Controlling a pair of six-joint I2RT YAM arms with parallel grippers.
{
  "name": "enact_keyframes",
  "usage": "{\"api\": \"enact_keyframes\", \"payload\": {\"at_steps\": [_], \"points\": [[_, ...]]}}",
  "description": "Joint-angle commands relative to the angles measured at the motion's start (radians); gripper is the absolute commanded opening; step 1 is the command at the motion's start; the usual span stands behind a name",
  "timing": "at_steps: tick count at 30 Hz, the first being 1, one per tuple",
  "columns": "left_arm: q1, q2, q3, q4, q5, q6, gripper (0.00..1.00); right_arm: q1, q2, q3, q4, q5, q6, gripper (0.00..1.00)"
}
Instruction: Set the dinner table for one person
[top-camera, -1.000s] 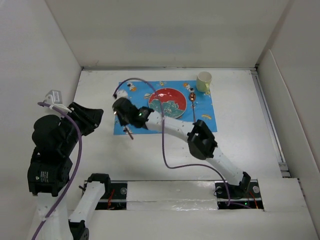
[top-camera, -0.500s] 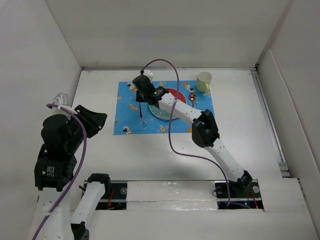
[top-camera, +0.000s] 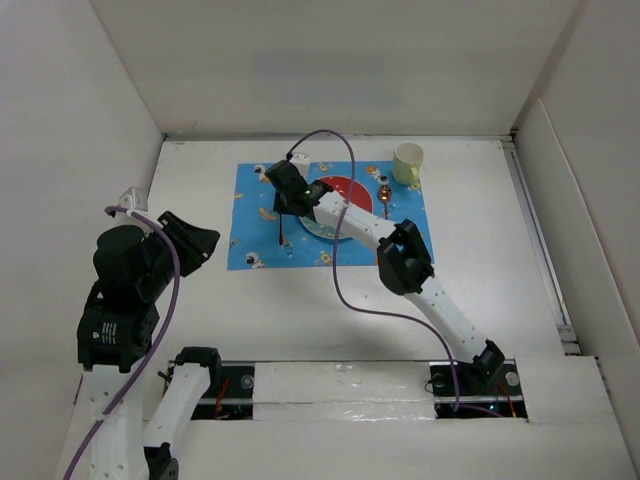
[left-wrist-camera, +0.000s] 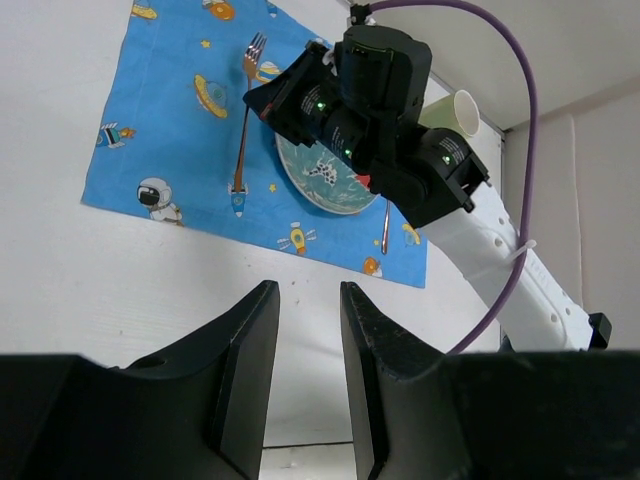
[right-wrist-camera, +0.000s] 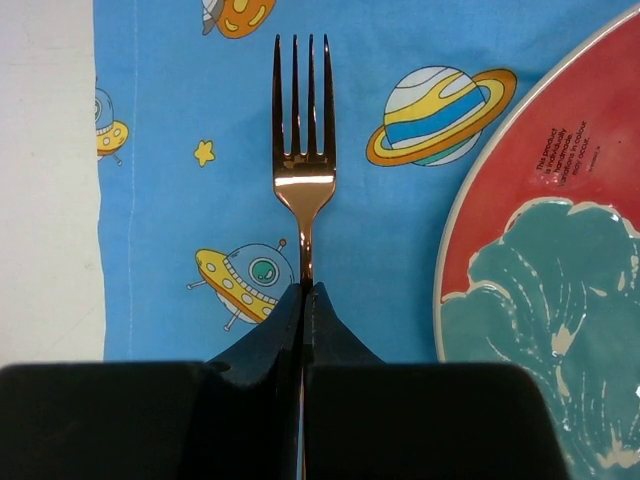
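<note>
Left gripper (left-wrist-camera: 308, 300): hangs raised at the near left, well apart from the setting; jaws a little apart with nothing between them. It looks parked out of the other arm's way.
Dinner table (top-camera: 480, 270): the plain white top under everything; the place setting sits toward its far middle.
Right gripper (right-wrist-camera: 305, 300): reaches from the near right across to the left part of the mat; jaws clamped on the fork's thin neck just behind the tines. Gripping there probably keeps the fork straight and easy to aim.
Fork (right-wrist-camera: 303, 170): tines point to the far side, the handle trails toward the near edge, and it runs parallel to the mat's left edge. Whether it rests on the cloth I cannot tell.
Mat (right-wrist-camera: 400, 60): blue, printed with planets; it marks out the one diner's place.
Plate (right-wrist-camera: 520, 180): red and teal, centred on the mat, just to the right of the fork, apart from it.
Spoon (top-camera: 386, 205): lies just right of the plate, mirroring the fork.
Cup (top-camera: 407, 163): pale yellow, upright at the mat's far right corner.
Step in hand: most likely setting the fork down left of the plate, the last piece.
</note>
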Motion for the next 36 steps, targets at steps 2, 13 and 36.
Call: {"api": "enact_keyframes", "payload": {"at_steps": [2, 13, 36], "points": [[-0.003, 0.006, -0.005, 0.038, 0.003, 0.014, 0.28, -0.001, 0.017, -0.025, 0.04, 0.029, 0.063, 0.04], [-0.003, 0.003, 0.017, 0.026, -0.034, 0.013, 0.3, -0.001, -0.014, -0.059, 0.08, -0.014, 0.052, 0.3], [-0.003, 0.173, 0.121, 0.368, 0.067, -0.077, 0.99, -0.28, -1.564, -1.043, 0.194, 0.038, -0.252, 1.0]]}}
